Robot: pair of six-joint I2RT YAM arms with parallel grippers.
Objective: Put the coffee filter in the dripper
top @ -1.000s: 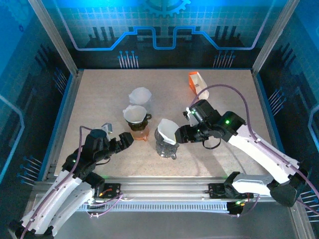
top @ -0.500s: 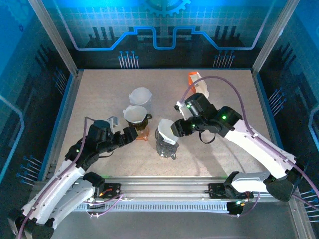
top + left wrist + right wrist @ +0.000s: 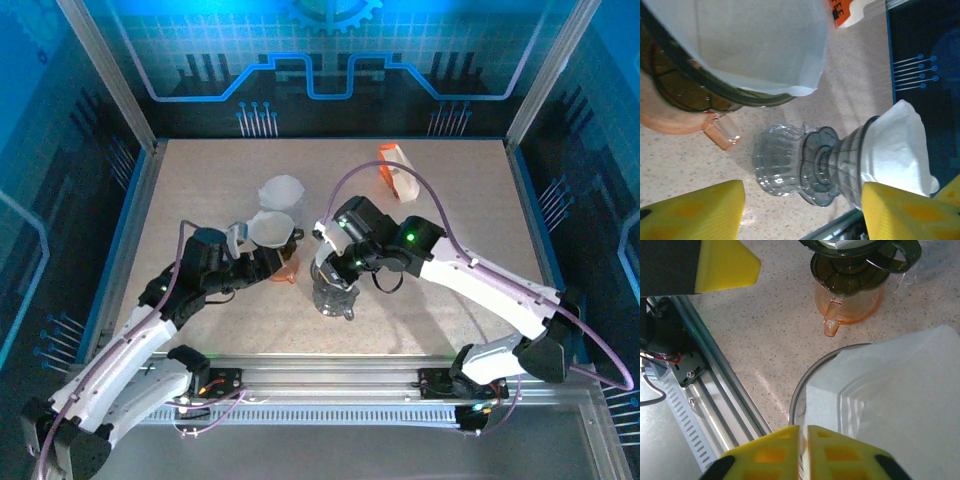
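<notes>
While right gripper (image 3: pixel 803 430) is pinched together at the rim of the clear dripper (image 3: pixel 840 162), coffee filter (image 3: pixel 890 385) sits inside it, mid-table. Left gripper (image 3: pixel 802 200): fingers apart, nothing held.

Clear dripper (image 3: pixel 336 300) half under right hand (image 3: pixel 328 268)

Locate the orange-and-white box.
Top view: the orange-and-white box lies at the table's far side, right of centre, beyond the clear dripper and apart from it.
</notes>
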